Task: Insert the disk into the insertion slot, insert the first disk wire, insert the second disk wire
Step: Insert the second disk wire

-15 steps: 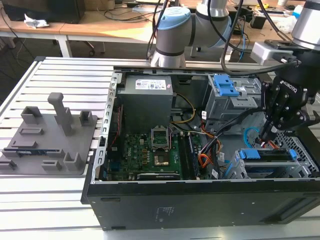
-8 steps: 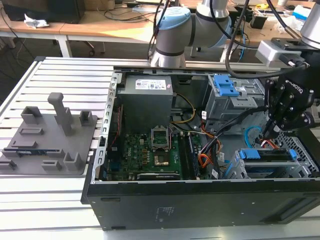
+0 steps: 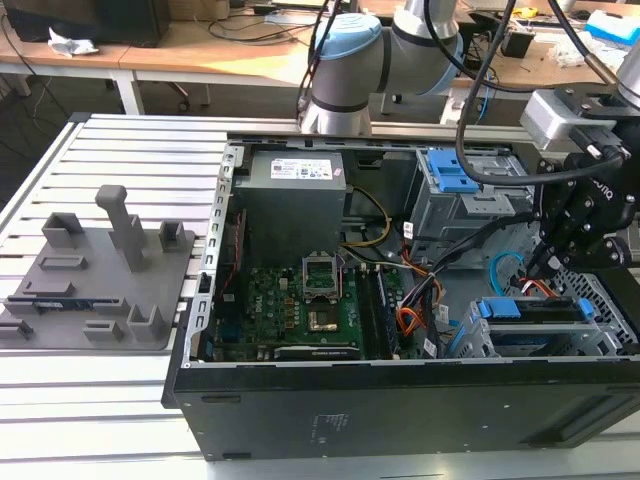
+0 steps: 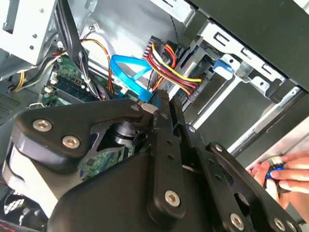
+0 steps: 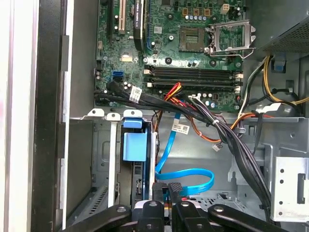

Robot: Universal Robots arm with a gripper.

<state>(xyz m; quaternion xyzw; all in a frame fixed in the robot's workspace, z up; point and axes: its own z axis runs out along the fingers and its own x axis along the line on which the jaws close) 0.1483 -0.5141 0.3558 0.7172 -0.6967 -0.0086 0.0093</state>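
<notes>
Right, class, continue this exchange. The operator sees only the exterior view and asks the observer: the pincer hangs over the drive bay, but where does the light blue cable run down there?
Observer: In the first wrist view the light blue cable makes a flat loop, and its dark plug end lies right at the pincer.
Operator: Is anyone near the machine?
Observer: Yes. In the second wrist view a hand is close beside the bay's metal frame.
Operator: What else crowds the pincer?
Observer: In the second wrist view a red, yellow and black wire bundle sits just beyond it.
</notes>
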